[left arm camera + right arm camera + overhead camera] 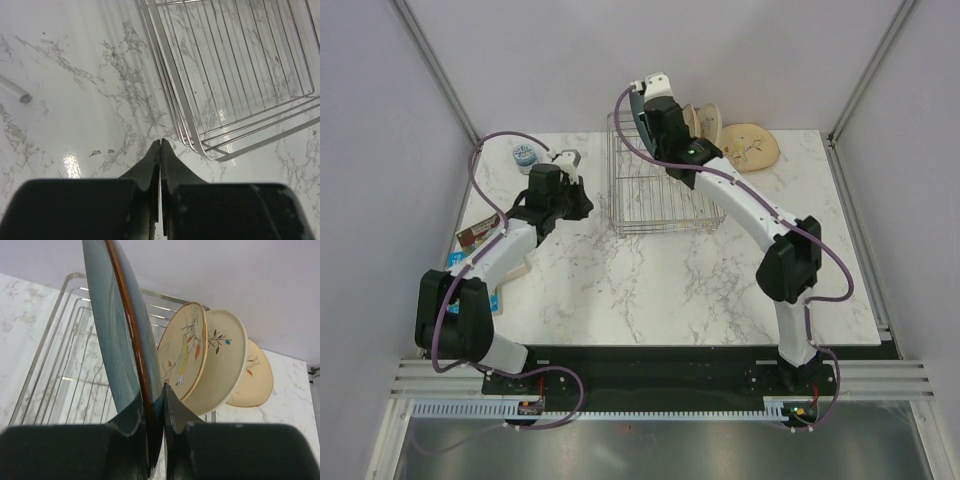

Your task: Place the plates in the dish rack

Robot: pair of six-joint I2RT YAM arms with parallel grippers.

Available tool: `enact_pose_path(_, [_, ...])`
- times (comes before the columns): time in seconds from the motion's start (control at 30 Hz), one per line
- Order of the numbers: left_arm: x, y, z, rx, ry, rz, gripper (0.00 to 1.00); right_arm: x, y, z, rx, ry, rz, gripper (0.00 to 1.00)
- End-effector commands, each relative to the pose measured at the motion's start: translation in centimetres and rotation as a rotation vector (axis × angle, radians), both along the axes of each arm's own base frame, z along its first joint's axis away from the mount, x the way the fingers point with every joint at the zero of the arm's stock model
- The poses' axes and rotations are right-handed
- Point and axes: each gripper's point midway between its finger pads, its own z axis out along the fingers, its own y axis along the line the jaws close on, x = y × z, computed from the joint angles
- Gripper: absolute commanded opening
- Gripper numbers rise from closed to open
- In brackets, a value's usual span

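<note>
Right gripper (154,400) fills the bottom of its wrist cam, clamped on the rim of the dark teal-grey plate (112,330) w/ one finger (127,417) on each face. Plate is on edge, pretty much upright, brown rim toward the lens, held up over the dish rack (665,222). You can see the wire floor below it, so it's not down between the wires.

Behind it, at the rack's far right corner, the leaf-sprig plate (185,350) and a paler plate (227,365) stand on edge, leaning on each other. Can't tell if they're inside the wire or just behind it tbh. The third plate (257,385) is further right. Top cam shows it lying on the marble table (670,290), near the rack but not touching.

Left gripper (160,145) is closed tight w/ nothing in it, tips pointing at bare marble just beside the rack's near left corner. It's not touching the tabletop.

Other stuff: a small blue-white round thing (525,155) at the far left, plus some flat packets (478,235) along the left edge, well apart from the rack.
</note>
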Motion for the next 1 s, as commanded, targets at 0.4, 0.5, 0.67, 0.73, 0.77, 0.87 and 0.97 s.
enact_pose_path(0.4, [1.7,-1.0,-1.7,0.011,-0.028,-0.027,0.02,3.4,-0.8,5.7,0.036,-0.296,-0.421,0.00])
enact_pose_path(0.5, [1.6,-1.0,-1.6,0.009,-0.033,-0.030,0.02,3.9,-1.8,5.1,0.025,-0.291,-0.450,0.00])
enact_pose_path(0.67, [1.2,-1.0,-1.7,-0.001,-0.025,-0.024,0.02,5.2,-3.3,3.7,0.001,-0.271,-0.467,0.00])
enact_pose_path(0.73, [1.0,-1.0,-1.9,-0.004,-0.019,-0.023,0.02,5.8,-4.1,3.0,-0.007,-0.264,-0.482,0.00])
enact_pose_path(0.77, [1.0,-1.1,-2.0,-0.007,-0.014,-0.023,0.02,6.0,-4.1,2.6,-0.010,-0.257,-0.480,0.00])
enact_pose_path(0.87, [1.1,-1.1,-2.4,-0.010,-0.004,-0.020,0.02,6.5,-4.7,1.6,-0.015,-0.238,-0.488,0.00])
enact_pose_path(0.97, [1.3,-1.2,-2.3,-0.013,-0.004,-0.025,0.02,6.9,-4.8,0.6,-0.025,-0.218,-0.480,0.00])
